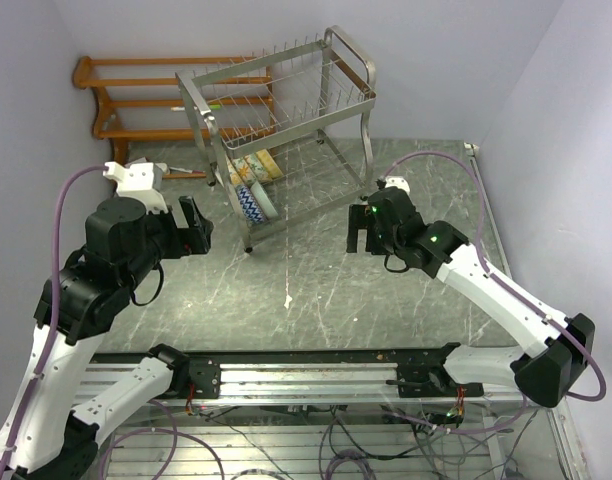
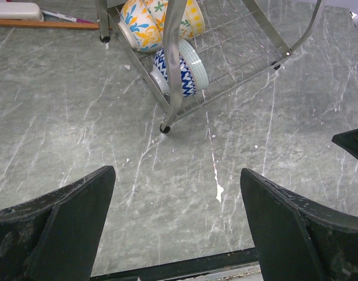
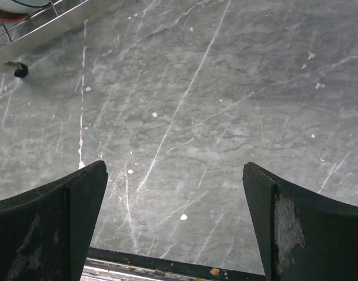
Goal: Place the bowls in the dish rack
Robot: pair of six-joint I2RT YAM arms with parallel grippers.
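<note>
The steel wire dish rack (image 1: 286,110) stands at the back middle of the table. Bowls stand on edge in its lower tier: a blue zigzag-patterned bowl (image 2: 174,75) with a pale mint green bowl (image 2: 195,63) behind it, and two yellow floral bowls (image 2: 138,22) further back. In the top view they show as a row (image 1: 252,185). My left gripper (image 1: 194,228) is open and empty, hovering left of the rack. My right gripper (image 1: 359,232) is open and empty, right of the rack's front leg. In both wrist views only table shows between the fingers.
An orange-brown wooden shelf rack (image 1: 136,100) stands against the back wall behind the steel rack. A white object (image 2: 15,10) and a thin stick lie near its foot. The rack's corner foot (image 3: 20,71) shows in the right wrist view. The arms' rail (image 1: 306,375) runs along the near edge.
</note>
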